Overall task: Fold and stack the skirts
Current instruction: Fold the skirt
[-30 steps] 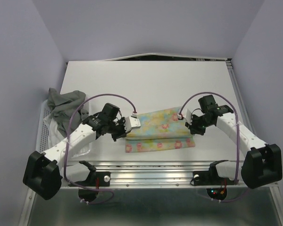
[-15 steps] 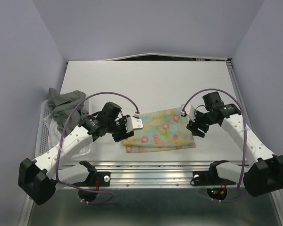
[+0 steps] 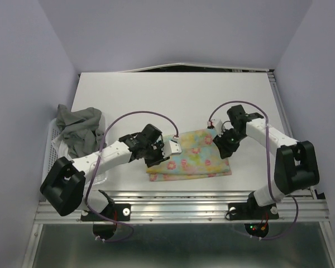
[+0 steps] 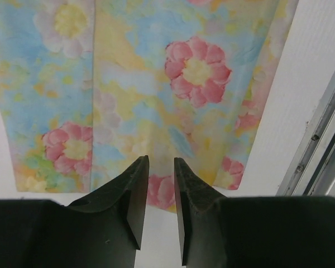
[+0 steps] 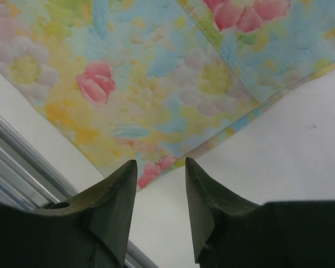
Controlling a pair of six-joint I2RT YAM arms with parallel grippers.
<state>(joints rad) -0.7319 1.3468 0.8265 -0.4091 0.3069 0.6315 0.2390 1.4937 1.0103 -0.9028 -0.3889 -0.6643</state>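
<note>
The small floral skirt (image 3: 192,157) lies folded flat near the table's front edge. It fills the left wrist view (image 4: 156,84) and the right wrist view (image 5: 156,72). My left gripper (image 3: 166,152) hovers at the skirt's left end, its jaws (image 4: 161,163) slightly apart with nothing between them. My right gripper (image 3: 219,143) is at the skirt's right end, open and empty (image 5: 159,166). The grey skirt (image 3: 78,127) is bunched up in the basket at the left. The white skirt cannot be made out.
The white slatted basket (image 3: 56,146) hangs off the table's left edge. A metal rail (image 3: 184,195) runs along the front edge; it also shows in the left wrist view (image 4: 318,145) and the right wrist view (image 5: 22,151).
The floral skirt's far layer came down over its near layer. Both grippers moved inward to the skirt's ends and now stand off the cloth.
</note>
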